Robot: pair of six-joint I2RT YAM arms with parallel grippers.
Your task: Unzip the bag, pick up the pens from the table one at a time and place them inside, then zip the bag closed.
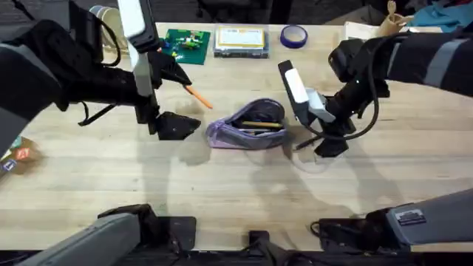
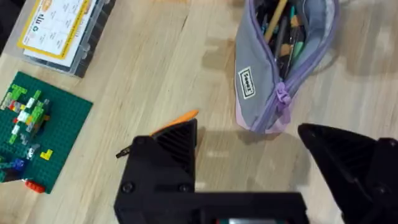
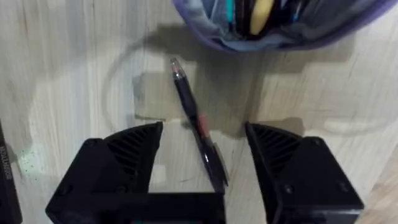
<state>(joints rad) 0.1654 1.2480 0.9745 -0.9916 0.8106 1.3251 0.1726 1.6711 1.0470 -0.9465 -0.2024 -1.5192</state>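
Unzipped bag (image 1: 247,124) lies lengthwise across the worktop (image 1: 222,185); black pen (image 3: 198,124) lies between the right hand's (image 3: 202,146) spread fingers; left hand (image 2: 249,146) open.

Beyond my left jaws lay a green brick baseplate (image 2: 38,132), a clear labelled case (image 2: 62,28), and farther off a blue tape roll (image 1: 293,35).

The light is bright and comes from above. The table (image 1: 222,185) looks pale and even, with no strong shine. Soft gray shadows lie under the bag (image 1: 247,124) and beside both arms. The arms close under the top camera look big, dark and fuzzy. The black pen (image 3: 198,124) looks a little blurry up close.
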